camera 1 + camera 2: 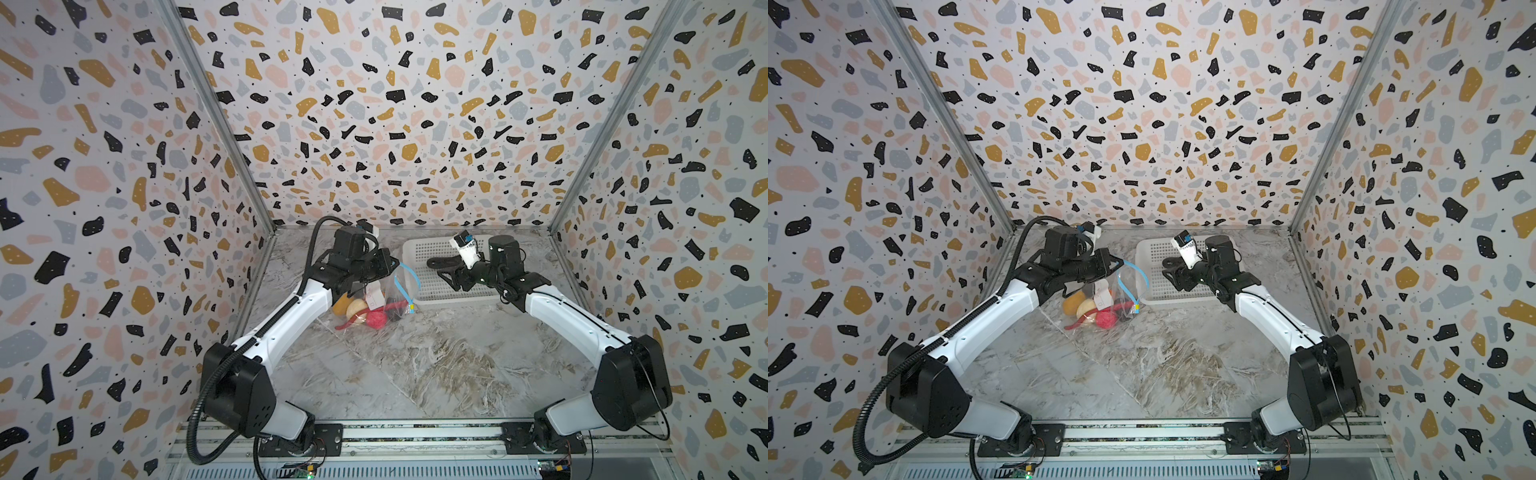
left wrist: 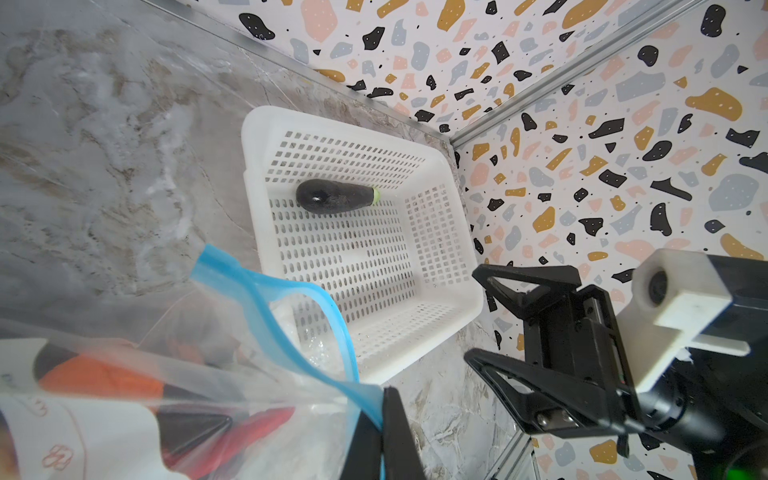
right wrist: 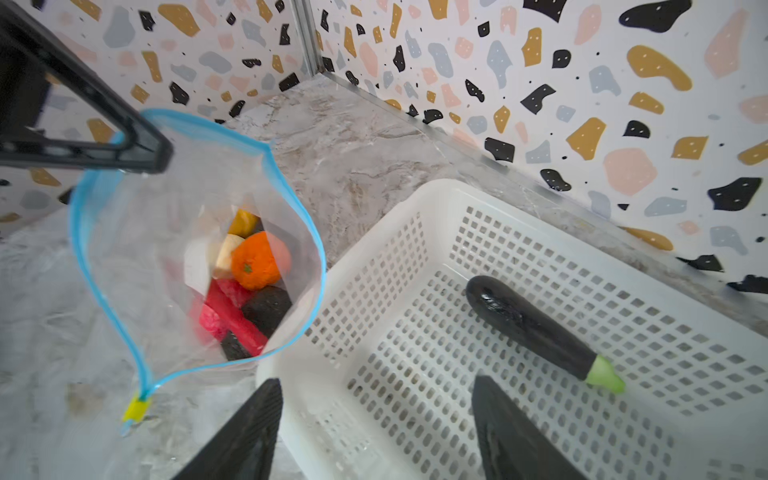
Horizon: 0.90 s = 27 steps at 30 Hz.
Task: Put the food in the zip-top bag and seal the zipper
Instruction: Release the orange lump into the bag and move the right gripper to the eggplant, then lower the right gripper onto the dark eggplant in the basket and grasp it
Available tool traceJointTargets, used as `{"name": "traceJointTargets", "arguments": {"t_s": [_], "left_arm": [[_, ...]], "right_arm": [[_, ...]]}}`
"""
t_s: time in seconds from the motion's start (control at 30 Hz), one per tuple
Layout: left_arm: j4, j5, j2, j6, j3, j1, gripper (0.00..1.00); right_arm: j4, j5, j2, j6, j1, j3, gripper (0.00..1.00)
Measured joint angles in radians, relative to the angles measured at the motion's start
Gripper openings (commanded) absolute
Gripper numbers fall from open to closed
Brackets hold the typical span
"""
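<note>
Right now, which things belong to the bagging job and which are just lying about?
In the job: bag, held open at its zipper by the shut left gripper; orange and chili inside; eggplant, not yet bagged; open right gripper.
Just there: white basket holding the eggplant; marble table.
</note>
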Motion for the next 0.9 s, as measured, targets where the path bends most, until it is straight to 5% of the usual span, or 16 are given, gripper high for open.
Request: {"name": "traceJointTargets", "arguments": {"t_s": [0.9], "left_arm": [[-0.009,-0.015,0.008,0.019,0.000,0.005,0.00]], "right_arm": [[-0.058,0.268,0.444,-0.497,-0.065,0.217,0.76]]}}
